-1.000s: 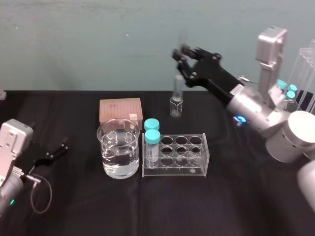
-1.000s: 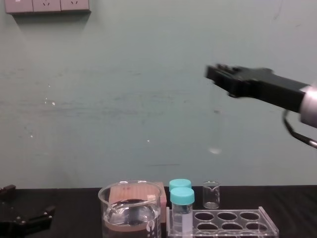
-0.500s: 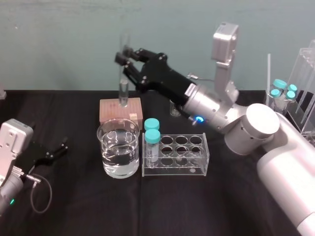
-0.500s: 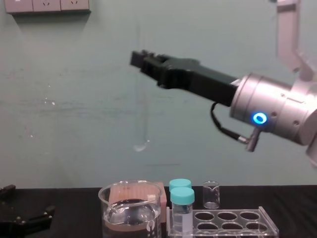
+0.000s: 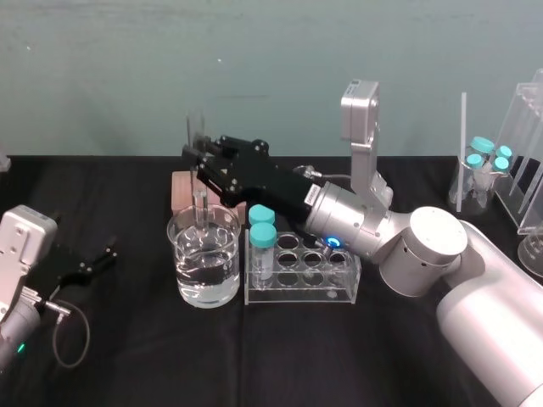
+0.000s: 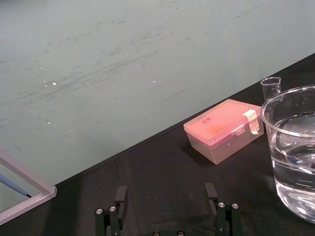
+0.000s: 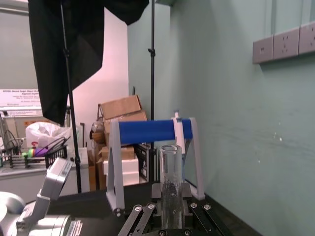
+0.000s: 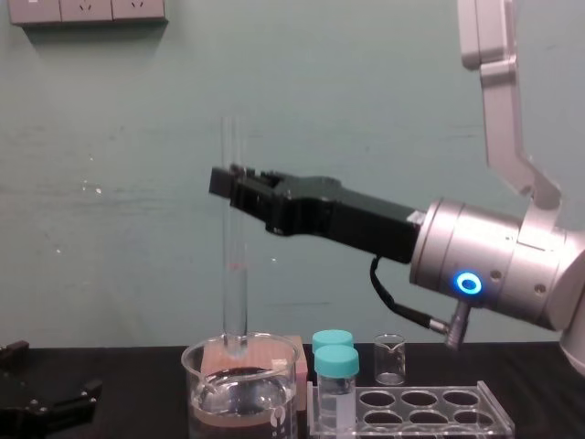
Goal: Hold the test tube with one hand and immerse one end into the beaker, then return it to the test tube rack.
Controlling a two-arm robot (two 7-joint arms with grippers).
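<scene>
End effector [image 8: 226,182] clamped on test tube [image 8: 235,274], upright

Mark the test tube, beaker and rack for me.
test tube [image 8: 236,283], chest view, lower shaft.
beaker [image 5: 204,288], head view, front wall.
rack [image 5: 301,291], head view, front wall.

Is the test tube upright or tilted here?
Upright: the test tube stands vertical in the right gripper, rounded end at the rim of the beaker.
</scene>
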